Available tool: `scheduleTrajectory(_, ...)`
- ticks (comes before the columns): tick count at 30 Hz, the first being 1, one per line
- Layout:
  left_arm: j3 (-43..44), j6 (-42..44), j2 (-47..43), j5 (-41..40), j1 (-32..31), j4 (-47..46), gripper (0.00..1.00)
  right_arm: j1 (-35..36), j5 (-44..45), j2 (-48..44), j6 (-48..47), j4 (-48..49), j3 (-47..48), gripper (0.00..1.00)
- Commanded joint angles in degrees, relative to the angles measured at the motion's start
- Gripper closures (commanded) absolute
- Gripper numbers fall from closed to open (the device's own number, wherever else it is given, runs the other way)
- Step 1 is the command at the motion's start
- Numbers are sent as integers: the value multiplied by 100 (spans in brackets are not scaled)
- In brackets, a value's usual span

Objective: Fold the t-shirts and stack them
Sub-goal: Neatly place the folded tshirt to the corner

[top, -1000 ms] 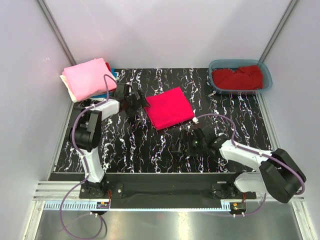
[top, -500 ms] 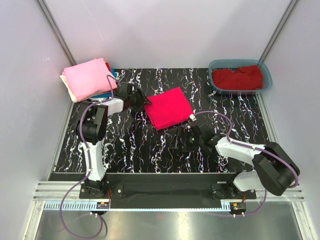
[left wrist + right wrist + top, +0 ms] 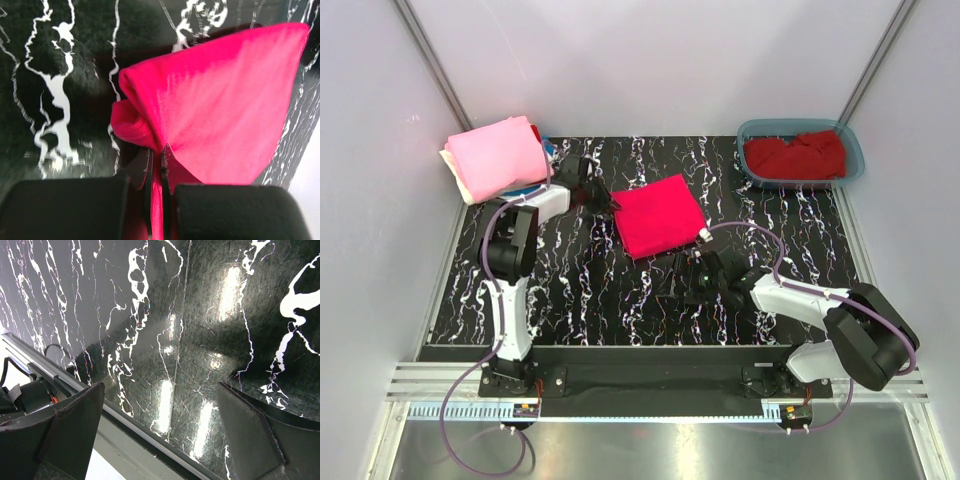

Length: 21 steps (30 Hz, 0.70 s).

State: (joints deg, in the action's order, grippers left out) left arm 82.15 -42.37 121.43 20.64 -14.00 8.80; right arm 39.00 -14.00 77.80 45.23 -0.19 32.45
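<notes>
Folded t-shirt lies between stack and tub.

From above, the light pink t-shirt covered the stack at the far left, leaving only slivers of the cream one and the blue one in sight. The left gripper was too small and dark against the table to show its hold. In the left wrist view, the pinched fold of the bright pinkish-red t-shirt ran off the near edge between the fingers. In the right wrist view, both fingers of the right gripper were cut off by the frame.
</notes>
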Motion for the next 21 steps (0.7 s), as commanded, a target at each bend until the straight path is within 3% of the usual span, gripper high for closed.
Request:
scheduleTrajectory(1, 826, 650, -708, -87, 151, 850, 100, 2, 196, -134, 47, 194, 51, 0)
scheduleTrajectory(12, 2576, 1371, -603, -368, 556, 2660, 100, 2, 222, -160, 30, 177, 42, 0)
scheduleTrajectory(21, 4212, 1530, -102, -377, 828, 3462, 100, 2, 196, -177, -6, 203, 7, 0)
